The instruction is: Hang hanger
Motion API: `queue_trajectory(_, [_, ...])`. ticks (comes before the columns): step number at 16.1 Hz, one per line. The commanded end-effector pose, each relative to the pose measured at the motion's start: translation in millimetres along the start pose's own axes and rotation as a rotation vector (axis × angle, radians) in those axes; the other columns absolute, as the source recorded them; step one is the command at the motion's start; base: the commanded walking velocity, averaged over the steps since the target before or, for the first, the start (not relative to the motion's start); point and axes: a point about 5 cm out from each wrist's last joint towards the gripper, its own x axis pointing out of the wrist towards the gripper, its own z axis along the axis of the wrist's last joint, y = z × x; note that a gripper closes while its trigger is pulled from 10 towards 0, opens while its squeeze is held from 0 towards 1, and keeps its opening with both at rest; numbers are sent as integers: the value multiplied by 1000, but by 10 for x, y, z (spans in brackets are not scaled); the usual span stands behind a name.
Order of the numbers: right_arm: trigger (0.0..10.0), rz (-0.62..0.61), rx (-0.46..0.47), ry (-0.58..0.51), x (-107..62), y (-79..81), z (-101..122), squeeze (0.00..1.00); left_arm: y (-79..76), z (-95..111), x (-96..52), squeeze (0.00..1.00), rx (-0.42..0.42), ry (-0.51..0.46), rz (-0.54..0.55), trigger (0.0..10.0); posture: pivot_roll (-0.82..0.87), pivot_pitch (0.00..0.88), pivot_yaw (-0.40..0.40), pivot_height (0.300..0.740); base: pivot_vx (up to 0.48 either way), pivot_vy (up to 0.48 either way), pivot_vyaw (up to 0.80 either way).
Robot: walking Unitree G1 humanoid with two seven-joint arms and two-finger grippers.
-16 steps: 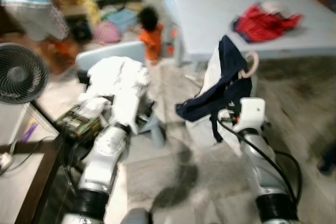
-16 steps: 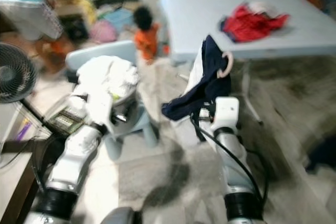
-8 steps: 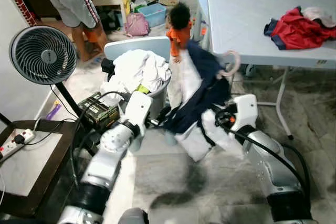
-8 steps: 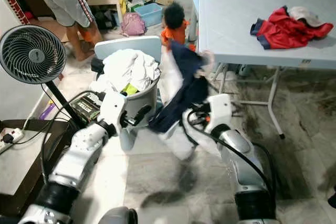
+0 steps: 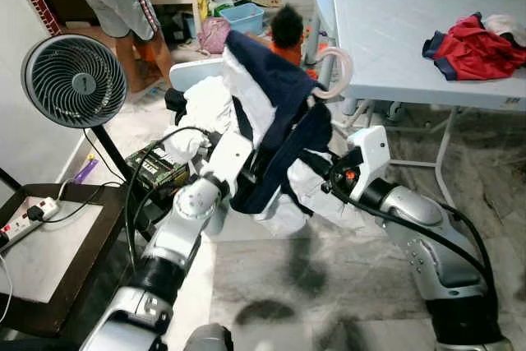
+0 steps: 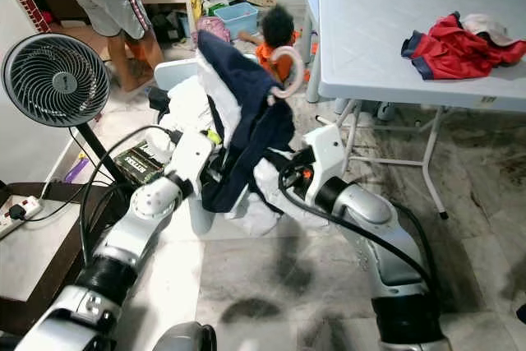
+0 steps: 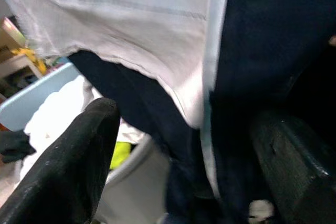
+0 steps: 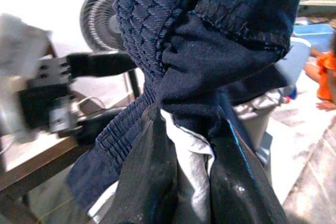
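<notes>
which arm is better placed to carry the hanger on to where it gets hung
Right, probably: the right gripper is shut on the navy and white garment with the hanger; the left gripper is open beside the cloth.

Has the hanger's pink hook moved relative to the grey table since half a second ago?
Yes. The pink hook has risen: it sat below the grey table edge before, and now sits level with the tabletop, the navy-and-white garment lifted with it.

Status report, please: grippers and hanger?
Right gripper shut on navy garment. Left gripper open beside it. Hanger hook free, not hung. Laundry basket close behind.
</notes>
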Motion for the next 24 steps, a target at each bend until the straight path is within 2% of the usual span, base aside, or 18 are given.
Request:
queue_trajectory(1, [10000, 71, -24, -37, -10, 100, 119, 0, 96, -23, 7, 0, 23, 7, 41, 10000, -31, 0, 31, 740, 0, 0, 0])
queue_trajectory(4, [10000, 130, -25, 9, -78, 137, 80, 0, 285, -103, -23, 0, 55, 37, 119, 10000, -26, 0, 29, 740, 0, 0, 0])
queue_trajectory(6, [10000, 162, -62, 96, -163, 102, -16, 0, 446, -154, -60, 0, 74, 57, 178, 10000, -22, 0, 22, 740, 0, 0, 0])
queue_trajectory(7, [10000, 151, -70, 107, -170, 83, -32, 0, 458, -157, -62, 0, 71, 56, 182, 10000, -23, 0, 20, 740, 0, 0, 0])
queue_trajectory(10, [10000, 256, -124, 215, -271, 137, -165, 0, 592, -221, -112, 0, 117, 82, 236, 10000, -20, 0, 14, 740, 0, 0, 0])
queue_trajectory(13, [10000, 235, -246, 390, -488, -47, -376, 0, 817, -261, -205, 0, 143, 101, 326, 10000, -15, 1, 12, 740, 0, 0, 0])
queue_trajectory(16, [10000, 244, -343, 490, -656, -208, -422, 0, 922, -298, -264, 0, 152, 119, 390, 10000, -15, 0, 15, 740, 0, 0, 0])
queue_trajectory(18, [10000, 274, -362, 521, -749, -262, -401, 0, 939, -301, -270, 0, 157, 122, 402, 10000, -14, 5, 17, 740, 0, 0, 0])
queue_trajectory(19, [10000, 314, -370, 541, -852, -301, -351, 0, 952, -311, -273, 0, 158, 126, 407, 10000, -18, 6, 19, 740, 0, 0, 0])
queue_trajectory(21, [10000, 390, -351, 524, -995, -303, -222, 0, 966, -334, -282, 0, 155, 134, 407, 10000, -20, 6, 21, 740, 0, 0, 0])
queue_trajectory(22, [10000, 406, -316, 477, -1050, -331, -90, 0, 962, -348, -281, 0, 148, 140, 403, 10000, -22, 8, 24, 740, 0, 0, 0])
queue_trajectory(24, [10000, 378, -308, 376, -1023, -386, 123, 0, 941, -369, -272, 0, 132, 149, 390, 10000, -35, 8, 29, 740, 0, 0, 0])
